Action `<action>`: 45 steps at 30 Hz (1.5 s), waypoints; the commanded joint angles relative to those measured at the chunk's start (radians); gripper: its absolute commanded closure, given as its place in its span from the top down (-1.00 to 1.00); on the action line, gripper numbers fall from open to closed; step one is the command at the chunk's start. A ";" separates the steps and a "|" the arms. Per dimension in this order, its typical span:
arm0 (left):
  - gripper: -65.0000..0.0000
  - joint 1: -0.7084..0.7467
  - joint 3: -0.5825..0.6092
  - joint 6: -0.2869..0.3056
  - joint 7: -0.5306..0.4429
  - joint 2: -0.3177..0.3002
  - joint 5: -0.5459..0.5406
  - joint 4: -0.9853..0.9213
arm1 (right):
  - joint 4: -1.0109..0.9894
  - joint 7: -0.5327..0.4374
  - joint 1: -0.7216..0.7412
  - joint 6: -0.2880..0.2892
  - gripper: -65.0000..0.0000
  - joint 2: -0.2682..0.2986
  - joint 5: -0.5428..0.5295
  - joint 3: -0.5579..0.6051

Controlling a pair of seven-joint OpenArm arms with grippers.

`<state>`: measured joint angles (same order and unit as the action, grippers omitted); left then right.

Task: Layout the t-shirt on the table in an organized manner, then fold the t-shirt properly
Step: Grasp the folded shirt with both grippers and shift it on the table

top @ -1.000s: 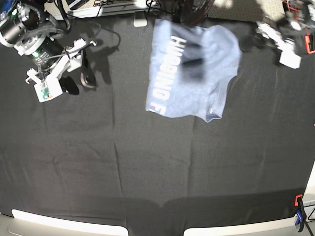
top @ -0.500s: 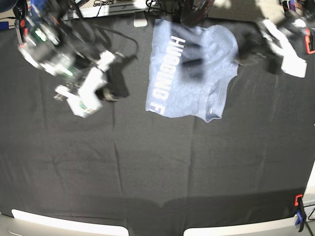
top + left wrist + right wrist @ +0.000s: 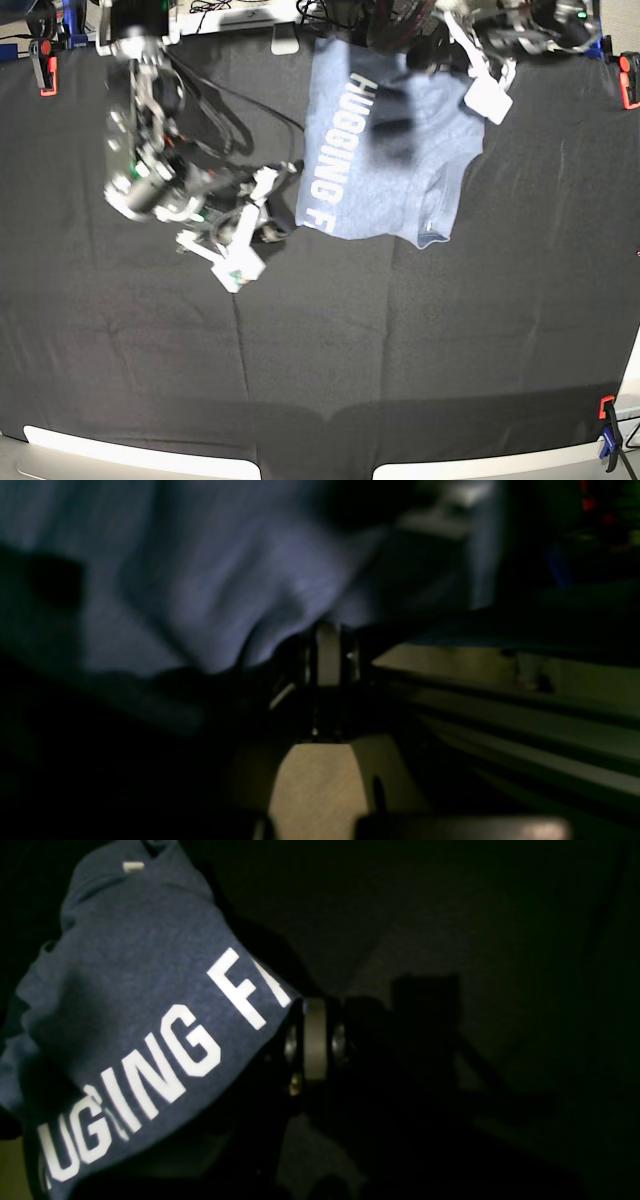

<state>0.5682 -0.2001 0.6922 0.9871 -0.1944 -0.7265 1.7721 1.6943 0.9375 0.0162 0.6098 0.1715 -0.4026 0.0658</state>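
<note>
Black wrinkled cloth covers the table [image 3: 330,360]; the t-shirt [image 3: 385,150], soft heathered blue-grey with white block lettering, lies rumpled at the far edge. Since a moment ago both arms have swung in: right gripper [image 3: 272,222] sits at the shirt's lettered corner, left gripper [image 3: 455,40] above its far side. Both jaws are closed, though whether either pinches fabric is unclear in the dark wrist views.

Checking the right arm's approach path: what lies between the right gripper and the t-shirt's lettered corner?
Nothing. In the right wrist view the right gripper sits right at the t-shirt corner; only bare black table cloth surrounds them.
</note>
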 commanded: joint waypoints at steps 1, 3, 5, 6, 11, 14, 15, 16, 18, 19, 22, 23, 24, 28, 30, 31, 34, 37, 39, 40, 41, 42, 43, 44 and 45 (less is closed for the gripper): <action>-1.00 -0.012 -0.001 0.006 -0.016 -0.006 0.003 -0.006 | 0.000 -0.026 0.029 0.004 -1.00 0.003 -0.027 0.012; -1.00 -0.036 -0.002 0.006 -0.016 -0.009 0.046 -0.042 | -0.030 -0.034 0.044 0.004 -1.00 0.003 -0.025 0.053; -1.00 -0.061 -0.003 0.006 -0.018 -0.009 0.073 -0.070 | -0.051 -0.035 0.055 0.004 -1.00 0.003 -0.023 0.101; -1.00 -0.076 -0.003 0.006 -0.020 -0.009 0.076 -0.082 | -0.057 -0.037 0.055 0.004 -1.00 0.003 -0.023 0.125; -1.00 -0.137 -0.003 0.006 -0.115 -0.010 0.242 -0.139 | -0.059 -0.031 0.052 0.004 -1.00 0.003 -0.019 0.214; -1.00 -0.172 -0.003 -0.032 -0.198 -0.036 0.323 -0.183 | -0.059 -0.011 0.043 0.004 -1.00 0.003 -0.019 0.216; -1.00 -0.183 -0.003 -0.056 -0.224 -0.054 0.334 -0.199 | -0.059 0.004 0.041 0.004 -1.00 0.005 -0.018 0.213; -1.00 -0.196 -0.003 -0.076 -0.243 -0.074 0.335 -0.216 | -0.059 0.024 0.037 0.004 -1.00 0.006 -0.019 0.207; -1.00 -0.225 -0.003 -0.102 -0.270 -0.117 0.333 -0.245 | -0.059 0.060 0.023 0.004 -1.00 0.006 -0.019 0.192; -1.00 -0.240 -0.003 -0.108 -0.282 -0.137 0.333 -0.258 | -0.058 0.066 0.011 0.004 -1.00 0.006 -0.019 0.184; -1.00 -0.282 -0.003 -0.117 -0.335 -0.178 0.333 -0.298 | -0.053 0.063 -0.041 0.022 -1.00 0.006 -0.019 0.155; -1.00 -0.297 -0.003 -0.117 -0.352 -0.186 0.333 -0.310 | -0.045 0.058 -0.064 0.023 -1.00 0.006 -0.019 0.147; -1.00 -0.312 -0.003 -0.117 -0.367 -0.189 0.333 -0.320 | -0.033 0.051 -0.090 0.023 -1.00 0.006 -0.019 0.139; -1.00 -0.372 -0.003 -0.117 -0.391 -0.186 0.332 -0.354 | 0.039 0.010 -0.208 0.023 -1.00 0.006 -0.016 0.123; -1.00 -0.393 -0.003 -0.116 -0.390 -0.186 0.332 -0.360 | 0.080 -0.013 -0.261 0.018 -1.00 0.005 -0.015 0.123; -1.00 -0.402 -0.003 -0.116 -0.390 -0.188 0.332 -0.359 | 0.098 -0.021 -0.282 0.009 -1.00 0.006 -0.011 0.123; -1.00 -0.418 -0.003 -0.117 -0.379 -0.199 0.317 -0.358 | 0.150 -0.045 -0.313 -0.043 -1.00 0.006 0.072 0.119; -1.00 -0.412 -0.003 -0.116 -0.306 -0.236 0.193 -0.340 | 0.193 -0.050 -0.311 -0.064 -1.00 0.006 0.116 0.078; -1.00 -0.386 -0.004 -0.108 -0.255 -0.262 0.109 -0.304 | 0.207 -0.071 -0.305 -0.064 -1.00 0.005 0.116 0.033; -1.00 -0.368 -0.009 -0.101 -0.231 -0.270 0.078 -0.278 | 0.207 -0.075 -0.298 -0.064 -1.00 0.006 0.115 0.013; -1.00 -0.345 -0.017 -0.101 -0.208 -0.269 0.060 -0.248 | 0.206 -0.074 -0.290 -0.064 -1.00 0.006 0.116 -0.006; -1.00 -0.317 -0.026 -0.101 -0.193 -0.266 0.048 -0.217 | 0.206 -0.074 -0.282 -0.064 -1.00 0.006 0.116 -0.022; -1.00 -0.285 -0.034 -0.101 -0.190 -0.263 0.042 -0.185 | 0.206 -0.074 -0.276 -0.064 -1.00 0.006 0.116 -0.035; -1.00 -0.252 -0.042 -0.101 -0.190 -0.258 0.045 -0.153 | 0.206 -0.072 -0.269 -0.064 -1.00 0.006 0.116 -0.043; -1.00 -0.219 -0.053 -0.101 -0.187 -0.249 0.045 -0.122 | 0.206 -0.064 -0.263 -0.064 -1.00 0.006 0.116 -0.047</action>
<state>0.3500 -0.2451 0.5842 0.8135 -0.4316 -0.6697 1.6367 1.8812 0.8875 -0.2558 0.5446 0.1745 -0.2756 0.0219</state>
